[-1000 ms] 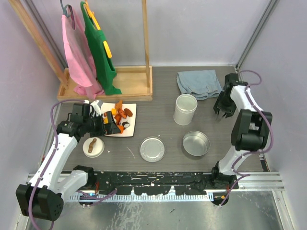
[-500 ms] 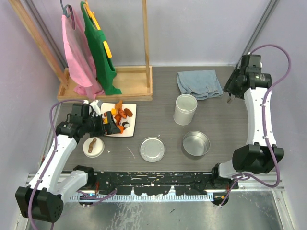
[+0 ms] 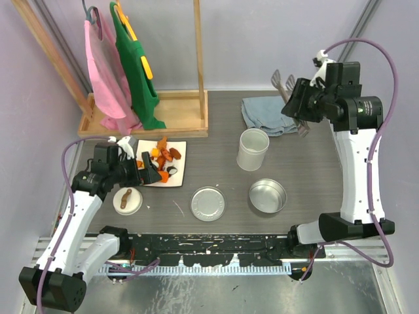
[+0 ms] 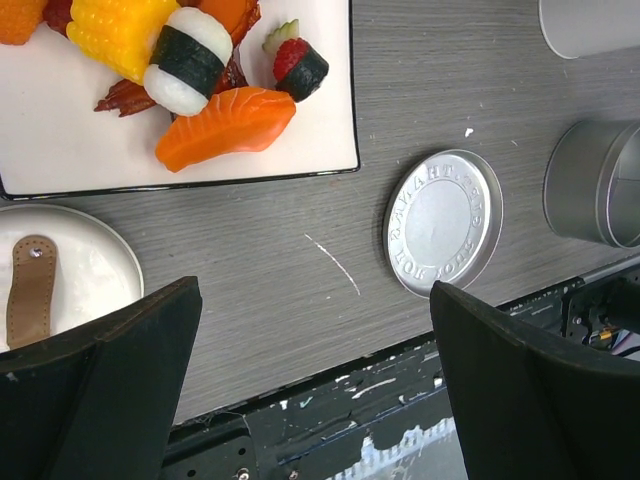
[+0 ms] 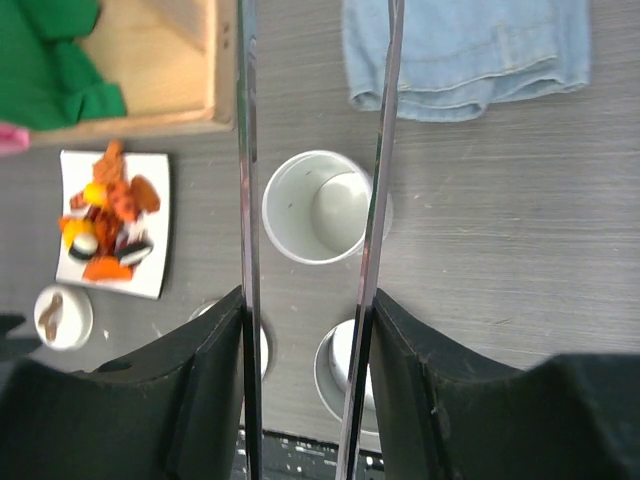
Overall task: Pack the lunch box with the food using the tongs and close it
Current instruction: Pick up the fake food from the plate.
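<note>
Thin, springy and likely slippery steel, the tongs [image 5: 246,150] are clasped across both arms by the right gripper [image 5: 305,300] — spread, nothing pinched.

White tub [image 3: 253,149], silver tin [image 3: 267,195], orange and black-and-white food [image 4: 225,118], blue cloth [image 3: 272,112].

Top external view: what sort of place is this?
Probably a robot lab cell, not a kitchen: left arm and right arm bolted to a rail at the near edge of the table, plain walls closing it in, and staged props, a plate of food pieces near a rack of clothes.
</note>
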Available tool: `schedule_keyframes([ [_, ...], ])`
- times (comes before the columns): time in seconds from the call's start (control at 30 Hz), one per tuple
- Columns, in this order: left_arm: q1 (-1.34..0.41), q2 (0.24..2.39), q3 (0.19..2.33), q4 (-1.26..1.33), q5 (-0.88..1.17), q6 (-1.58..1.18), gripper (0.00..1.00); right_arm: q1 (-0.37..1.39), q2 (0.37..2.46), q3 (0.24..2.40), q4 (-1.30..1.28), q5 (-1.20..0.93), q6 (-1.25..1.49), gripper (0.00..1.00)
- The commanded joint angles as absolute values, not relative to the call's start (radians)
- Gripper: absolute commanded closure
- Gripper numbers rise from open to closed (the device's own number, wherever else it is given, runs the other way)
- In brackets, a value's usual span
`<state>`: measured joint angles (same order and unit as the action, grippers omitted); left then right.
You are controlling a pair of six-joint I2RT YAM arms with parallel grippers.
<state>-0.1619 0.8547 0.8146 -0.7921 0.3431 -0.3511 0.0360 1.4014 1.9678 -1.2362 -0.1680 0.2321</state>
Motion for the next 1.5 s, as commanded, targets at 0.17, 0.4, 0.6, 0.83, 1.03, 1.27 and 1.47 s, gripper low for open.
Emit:
schedule_keyframes([
  [0.17,-0.166,0.836,0.825,-0.787,0.308,-0.356,0.02,0.331,1.420,2.049,-1.318,-0.065,0.167,0.56],
  [0.4,-0.164,0.797,0.828,-0.792,0.258,-0.363,0.02,0.715,1.541,2.030,-1.381,0.207,0.190,0.57],
  [0.6,-0.164,0.724,0.826,-0.800,0.160,-0.379,0.02,0.883,1.601,1.956,-1.326,0.282,0.175,0.60],
  [0.83,-0.164,0.643,0.828,-0.819,0.004,-0.398,0.02,0.944,1.608,1.793,-1.186,0.221,0.134,0.59],
  [1.03,-0.164,0.614,0.825,-0.821,-0.070,-0.412,0.02,0.945,1.556,1.575,-0.905,0.057,0.149,0.56],
  [1.27,-0.164,0.607,0.834,-0.864,-0.148,-0.429,0.02,0.953,1.552,1.493,-0.721,-0.110,0.204,0.55],
  [1.47,-0.164,0.589,0.830,-0.863,-0.161,-0.433,0.02,0.967,1.567,1.455,-0.702,-0.108,0.202,0.53],
])
